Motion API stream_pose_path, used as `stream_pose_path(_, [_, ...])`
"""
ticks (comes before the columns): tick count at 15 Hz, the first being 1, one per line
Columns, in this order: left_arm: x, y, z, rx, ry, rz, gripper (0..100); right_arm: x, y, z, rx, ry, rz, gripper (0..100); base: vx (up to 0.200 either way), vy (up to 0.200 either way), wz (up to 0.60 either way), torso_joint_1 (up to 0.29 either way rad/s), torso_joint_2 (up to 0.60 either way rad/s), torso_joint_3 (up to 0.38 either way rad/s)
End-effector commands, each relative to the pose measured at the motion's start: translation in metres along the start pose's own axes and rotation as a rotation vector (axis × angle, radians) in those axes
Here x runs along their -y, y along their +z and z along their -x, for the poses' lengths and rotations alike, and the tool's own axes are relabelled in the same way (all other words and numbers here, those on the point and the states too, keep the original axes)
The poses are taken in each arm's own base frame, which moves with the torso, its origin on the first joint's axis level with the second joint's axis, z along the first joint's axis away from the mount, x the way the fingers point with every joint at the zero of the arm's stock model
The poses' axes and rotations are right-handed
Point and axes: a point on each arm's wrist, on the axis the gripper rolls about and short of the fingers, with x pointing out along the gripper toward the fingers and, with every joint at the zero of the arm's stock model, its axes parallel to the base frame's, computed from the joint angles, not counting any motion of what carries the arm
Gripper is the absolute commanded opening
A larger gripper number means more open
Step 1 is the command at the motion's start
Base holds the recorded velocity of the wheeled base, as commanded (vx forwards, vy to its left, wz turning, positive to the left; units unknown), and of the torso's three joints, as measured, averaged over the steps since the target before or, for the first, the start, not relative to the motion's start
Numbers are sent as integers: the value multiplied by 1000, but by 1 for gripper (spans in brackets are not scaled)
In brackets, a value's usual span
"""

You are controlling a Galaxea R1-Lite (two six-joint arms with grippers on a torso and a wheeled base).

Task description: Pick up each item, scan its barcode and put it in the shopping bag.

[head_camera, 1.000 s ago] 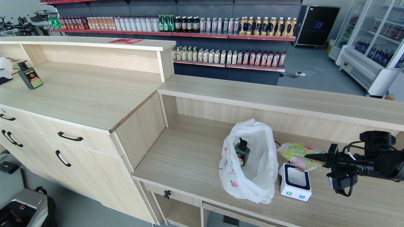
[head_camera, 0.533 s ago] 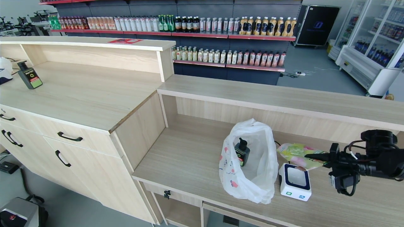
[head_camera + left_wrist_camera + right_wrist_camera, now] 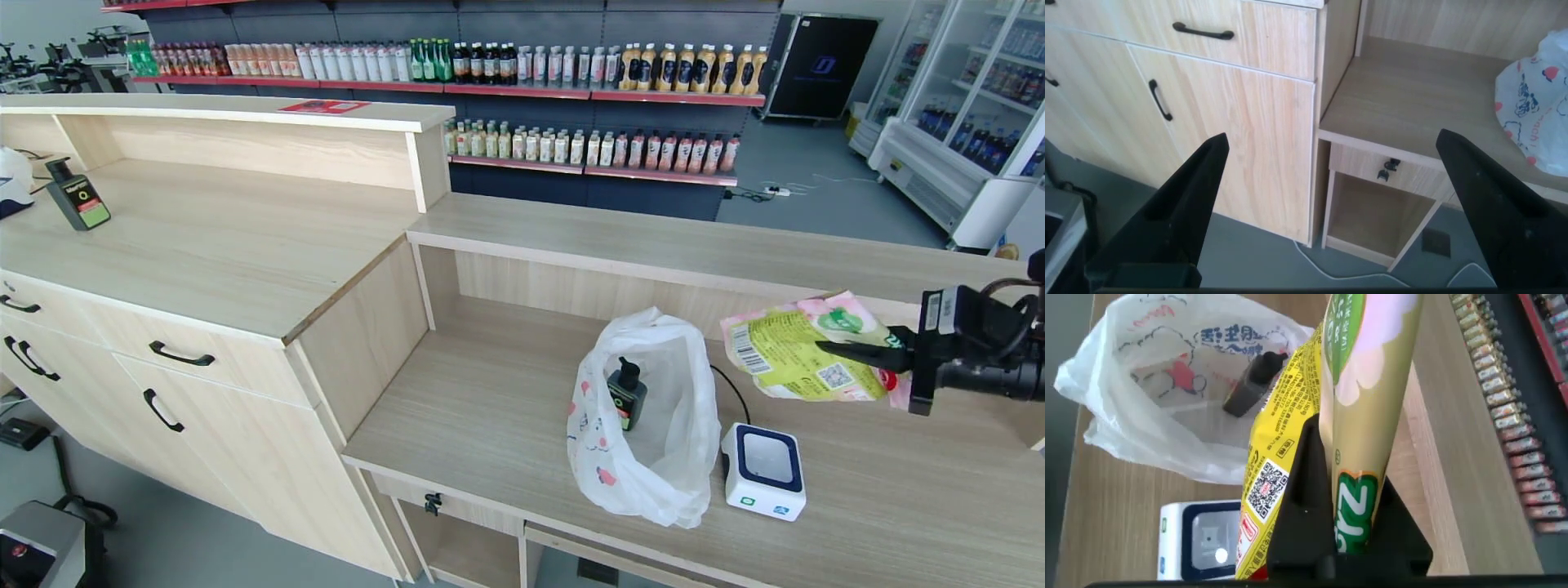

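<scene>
Pale wooden counter [image 3: 490, 408]: the white printed plastic shopping bag [image 3: 653, 457] stands open, ready. The green-and-pink snack pouch [image 3: 796, 351] hangs above the white-and-blue scanner box [image 3: 763, 469], right gripper [image 3: 849, 353] clamped on it, barcode exposed for scanning. Left gripper [image 3: 1333, 139] is spread wide and empty.

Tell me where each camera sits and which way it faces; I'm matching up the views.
Head view: on the robot's head, facing forward and down at the checkout counter; the right tool, clamping the snack packet, shows at right.
Left wrist view: high in front of the counter, facing the cabinet doors; the open left tool frames it.
Right wrist view: above the counter, facing down past the clamped snack packet at the barcode scanner.
Shared: all three show the shopping bag.
</scene>
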Motion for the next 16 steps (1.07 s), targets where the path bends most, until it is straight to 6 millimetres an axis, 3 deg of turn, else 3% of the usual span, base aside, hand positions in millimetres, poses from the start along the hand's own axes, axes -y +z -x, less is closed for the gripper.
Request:
stream_pose_path(1, [0, 0, 0, 0, 1, 1, 100, 1, 56, 40, -23, -145, -80, 0, 0, 0, 0, 0, 0, 0])
stream_pose_path(2, [0, 0, 0, 0, 1, 1, 100, 6, 49, 44, -55, -172, -110, 0, 0, 0, 0, 0, 0, 0])
stream_pose_path(5, [0, 0, 0, 0, 1, 1, 100, -9, 51, 51, -94, -152, -401, 0, 0, 0, 0, 0, 0, 0])
stream_pose_path(6, [0, 0, 0, 0, 1, 1, 100, -12, 59, 57, -232, -229, -597, 0, 0, 0, 0, 0, 0, 0])
stream_pose_path(8, [0, 0, 0, 0, 1, 1, 100, -17, 69, 57, -364, -347, -699, 0, 0, 0, 0, 0, 0, 0])
stream_pose_path(13, [0, 0, 0, 0, 1, 1, 100, -20, 86, 35, -446, -507, -678, 0, 0, 0, 0, 0, 0, 0])
stream_pose_path(16, [0, 0, 0, 0, 1, 1, 100, -23, 88, 22, -386, -492, -645, 0, 0, 0, 600, 2, 1, 4])
